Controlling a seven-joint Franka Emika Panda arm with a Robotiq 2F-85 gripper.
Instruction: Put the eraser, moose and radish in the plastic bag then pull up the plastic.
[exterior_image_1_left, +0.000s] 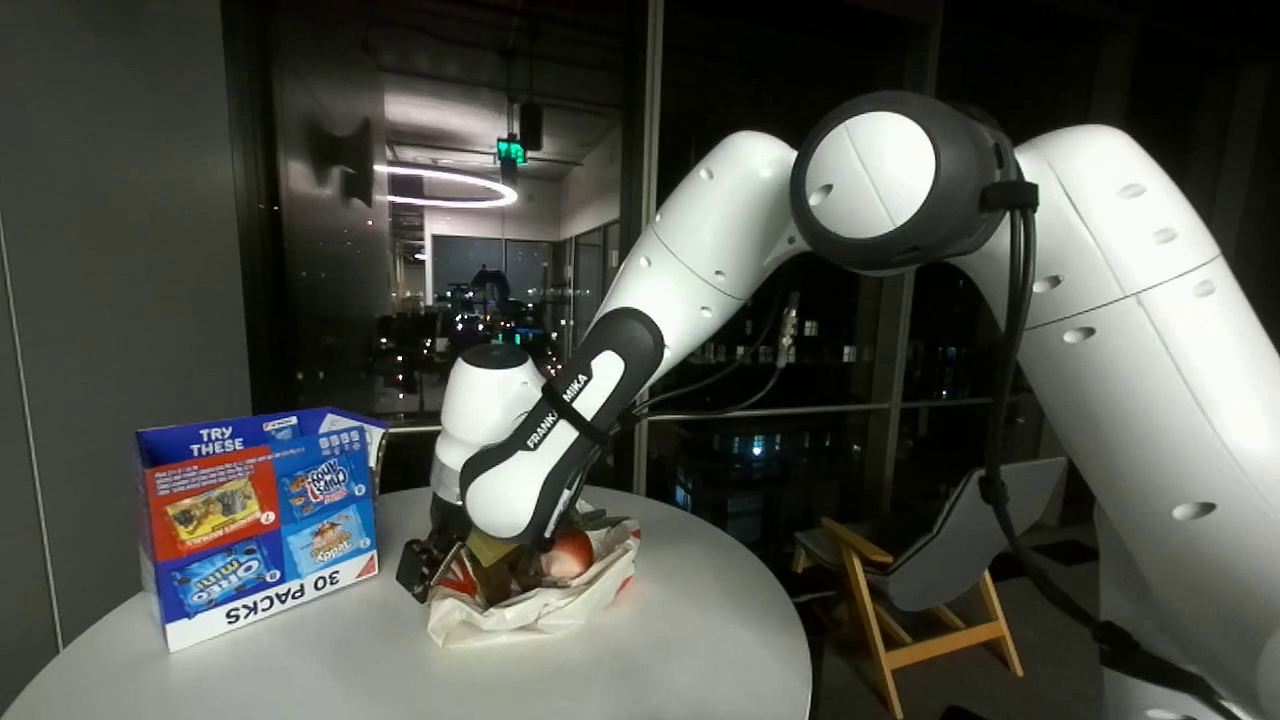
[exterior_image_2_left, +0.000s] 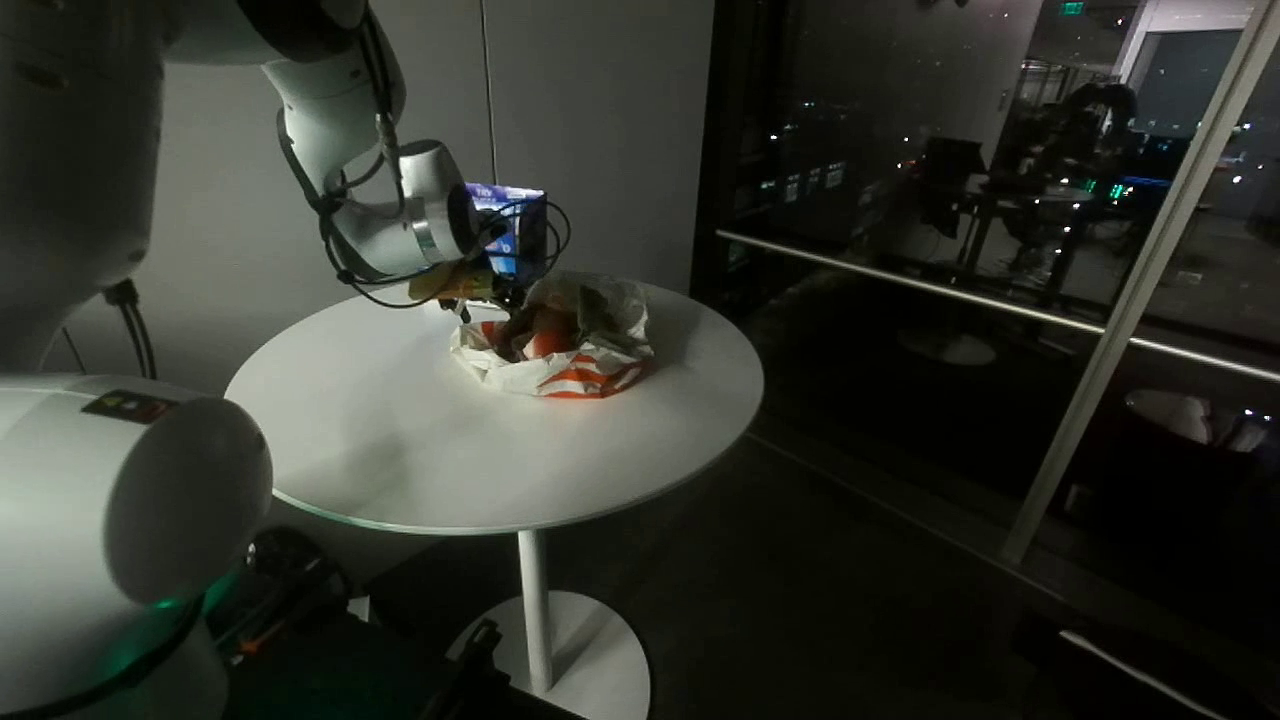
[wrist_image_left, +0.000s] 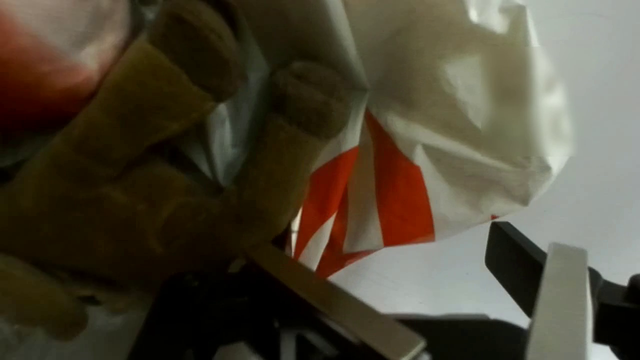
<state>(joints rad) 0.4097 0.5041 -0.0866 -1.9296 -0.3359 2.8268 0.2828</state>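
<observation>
Nearest in an exterior view, a white arm (exterior_image_1_left: 700, 240), bent over from the right and down to the table (exterior_image_1_left: 700, 640). At its end, a gripper (wrist_image_left: 400, 270) with wide-parted jaws, bare tabletop between them in the wrist view. Just beside the finger (wrist_image_left: 335, 302) at lower centre there, a brown plush moose (wrist_image_left: 135, 210); whether touching, unclear. Of it, two darker-tipped limbs, slanted from lower left toward the upper right of the wrist view; no telling the long axis of the shadowed, cropped body.

Past those limbs, at upper left, a radish (wrist_image_left: 40, 75), paler toward the top and redder toward the bottom; rounded, and too cropped for a sure long axis. In both exterior views, set within the rim of the plastic bag (exterior_image_2_left: 515, 378), right next to the moose, likewise at least partly inside. White with red stripes, crumpled, mouth upward, longest roughly from left to right in both exterior views. Toward the back of the bag, a dull greenish shape (exterior_image_2_left: 598, 312), too unclear to name.

Farther off, near the bag and upright on the table, a blue-and-red printed box (exterior_image_1_left: 260, 530). Beyond the table, a wood-framed chair (exterior_image_1_left: 930, 560), then dark window glass (exterior_image_1_left: 770, 510).
</observation>
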